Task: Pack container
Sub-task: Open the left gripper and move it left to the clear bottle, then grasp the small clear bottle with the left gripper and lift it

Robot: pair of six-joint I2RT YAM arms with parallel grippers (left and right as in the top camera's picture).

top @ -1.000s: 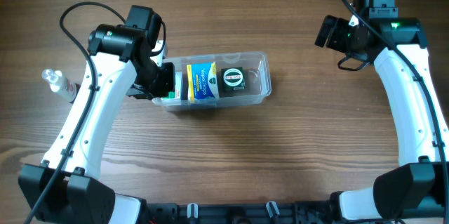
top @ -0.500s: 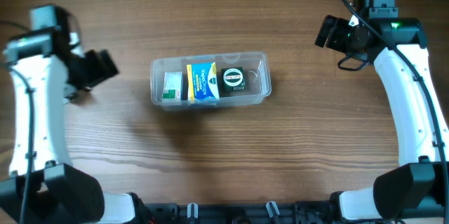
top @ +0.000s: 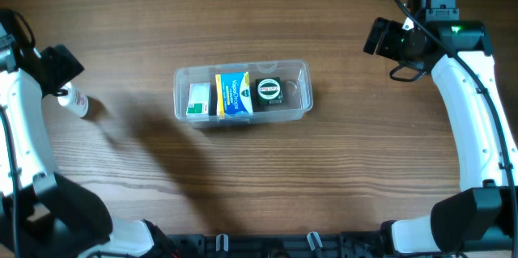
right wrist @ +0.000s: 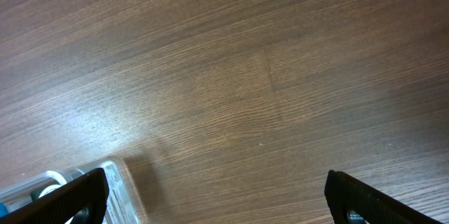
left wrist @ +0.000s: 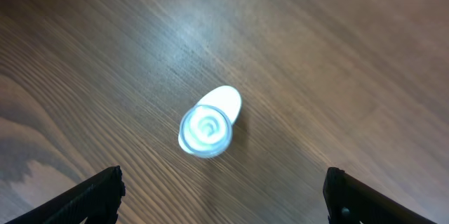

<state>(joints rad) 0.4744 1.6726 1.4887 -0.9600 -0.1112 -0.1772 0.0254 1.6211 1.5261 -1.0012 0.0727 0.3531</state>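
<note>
The container point(top: 304, 88), a clear rectangular tub, sits mid-table. It holds a white-and-green box point(top: 198, 99), a yellow-and-blue box point(top: 233, 94) and a black item with a round label point(top: 268, 90). My left gripper point(top: 61, 65) hangs at the far left, open, with nothing between its fingers. It is just above a small white bottle with a clear cap point(top: 75, 101). In the left wrist view the bottle point(left wrist: 207, 124) is seen from above, ahead of the wide-apart fingers point(left wrist: 98, 190). My right gripper point(top: 379, 38) is open and empty at the far right; a corner of the container point(right wrist: 121, 182) shows by its left finger point(right wrist: 78, 194).
Bare wooden tabletop point(top: 267, 177) surrounds the container. The arm bases stand at the near left and near right edges. The right arm's link point(top: 477, 120) runs along the right side.
My left arm swung away from the container's left end to the far left, over the small bottle, and its jaws went from shut to open. The right arm stayed still.
</note>
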